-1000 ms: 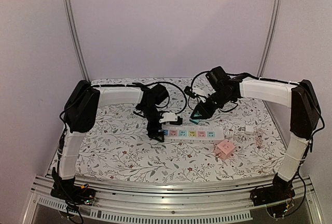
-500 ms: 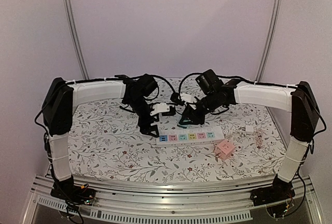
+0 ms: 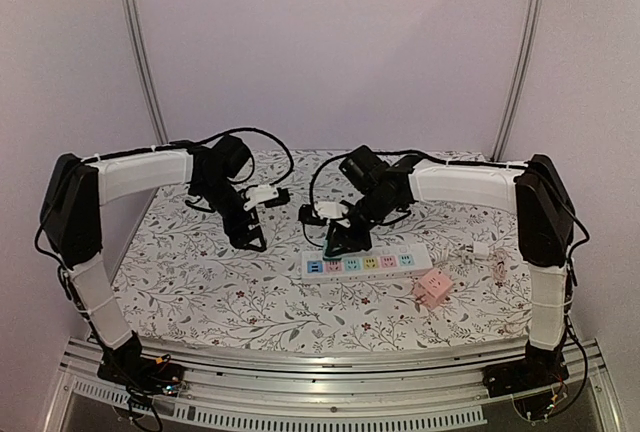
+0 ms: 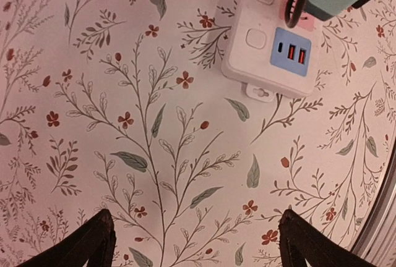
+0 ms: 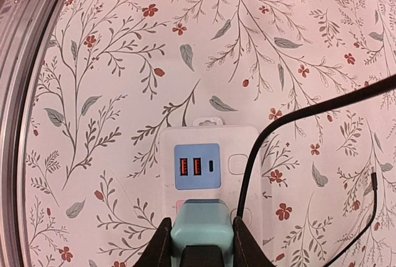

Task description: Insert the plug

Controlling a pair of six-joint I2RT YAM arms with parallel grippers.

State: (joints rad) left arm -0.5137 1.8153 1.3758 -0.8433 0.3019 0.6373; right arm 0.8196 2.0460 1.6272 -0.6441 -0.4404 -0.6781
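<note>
Pale lilac walls and 2 aluminium uprights close in a table spread with a white cloth printed in grey-green sprigs and small red flowers. A ribbed metal rail runs along its near edge.

On the cloth lies a white plastic power strip, a long rounded bar with pastel socket faces. The end nearest the left arm carries a blue panel with 2 orange USB ports. A pink cube adapter sits just beside the strip's other end, and a small white charger lies near it.

The right gripper is clamped on the teal plug, a smooth rounded block. The plug sits over the pink socket right next to the USB panel; whether its pins are seated I cannot tell.

The left gripper hangs above bare cloth well left of the strip, its dark fingertips spread wide, holding nothing.
</note>
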